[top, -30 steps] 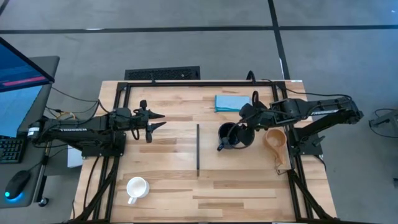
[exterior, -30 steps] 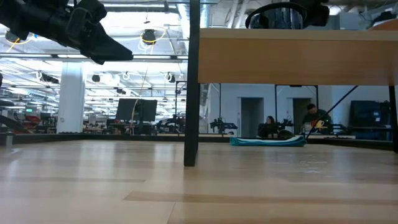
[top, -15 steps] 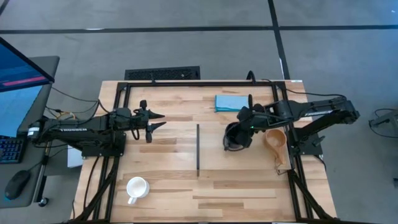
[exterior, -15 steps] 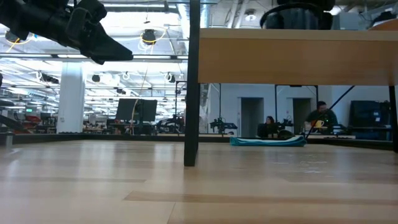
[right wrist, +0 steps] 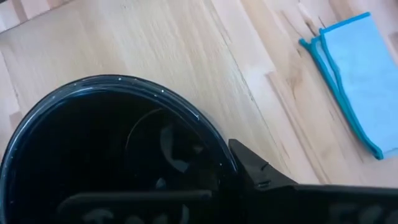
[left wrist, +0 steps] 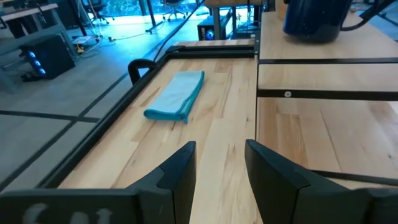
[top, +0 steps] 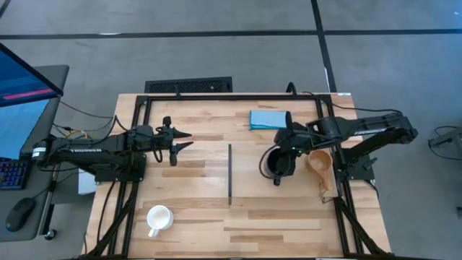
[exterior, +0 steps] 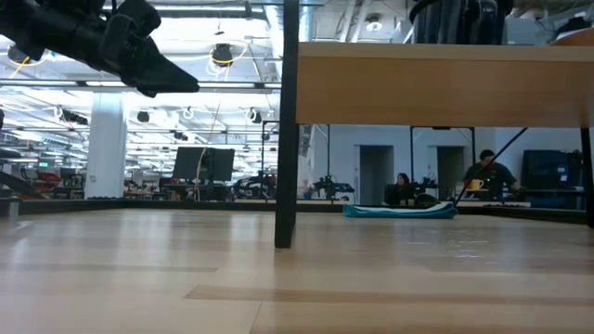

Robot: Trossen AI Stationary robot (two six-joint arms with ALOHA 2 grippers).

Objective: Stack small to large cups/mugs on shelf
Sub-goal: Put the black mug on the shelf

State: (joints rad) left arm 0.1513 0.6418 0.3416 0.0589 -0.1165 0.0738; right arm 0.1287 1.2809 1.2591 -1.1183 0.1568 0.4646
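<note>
- The right gripper (top: 283, 153) holds the black mug (top: 278, 163) by its rim, one finger (right wrist: 261, 180) outside the wall and the other apparently inside, closed on the wall. The mug stands on the shelf (top: 289, 177) near its middle, handle toward the front edge.
- The mug looks glossy, stiff and breakable, probably heavy for its size. A rim pinch may slip, so it should be carried level and slowly.
- The wooden cup (top: 318, 162) sits just beside the mug, toward the bench's right edge. It is likely light, with a less slippery surface; its rim is the place to grip it.
- The white mug (top: 158, 217) stands near the bench's front-left corner, well apart.
- The cloth (top: 268, 118) lies near the back edge.
- The left gripper (top: 180, 141) hovers over the left half, fingers (left wrist: 176, 174) apart, empty.
</note>
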